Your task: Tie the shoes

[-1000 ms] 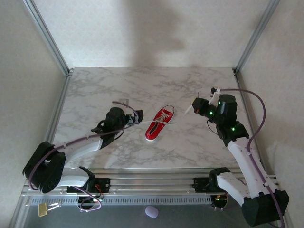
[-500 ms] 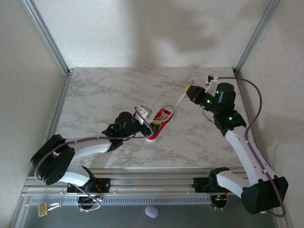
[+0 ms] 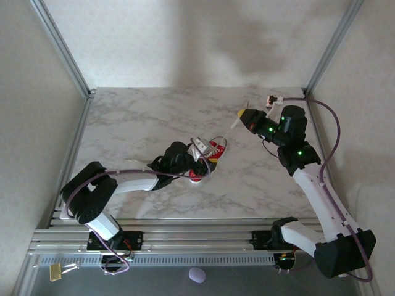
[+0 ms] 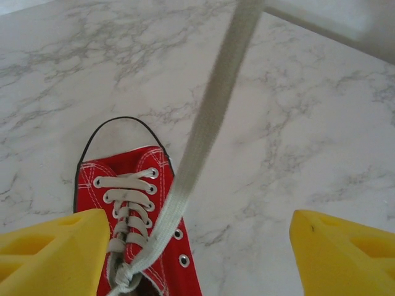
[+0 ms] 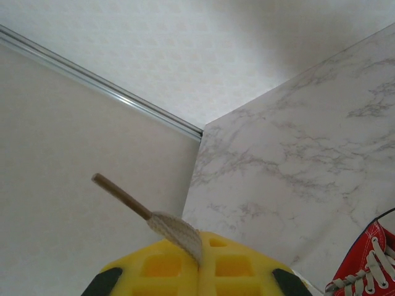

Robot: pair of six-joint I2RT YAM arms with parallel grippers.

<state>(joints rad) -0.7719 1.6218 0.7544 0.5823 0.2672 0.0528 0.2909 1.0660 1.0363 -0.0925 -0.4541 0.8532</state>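
The red shoe lies near the middle of the marble table, and its white-capped toe points away in the left wrist view. One white lace runs taut from the knot at the shoe's throat, up and away to my right gripper. That gripper is shut on the lace end and is raised behind and to the right of the shoe. The brown lace tip pokes out past its yellow fingers. My left gripper hovers over the shoe's ankle end, open. The taut lace passes between its fingers untouched.
The marble tabletop is bounded by pale walls and metal corner posts at left and right. An aluminium rail carrying the arm bases runs along the near edge. Bare marble lies all round the shoe.
My left gripper has travelled right from beside the shoe to directly over it. My right gripper has drawn the lace end up and towards the back, pulling it taut.
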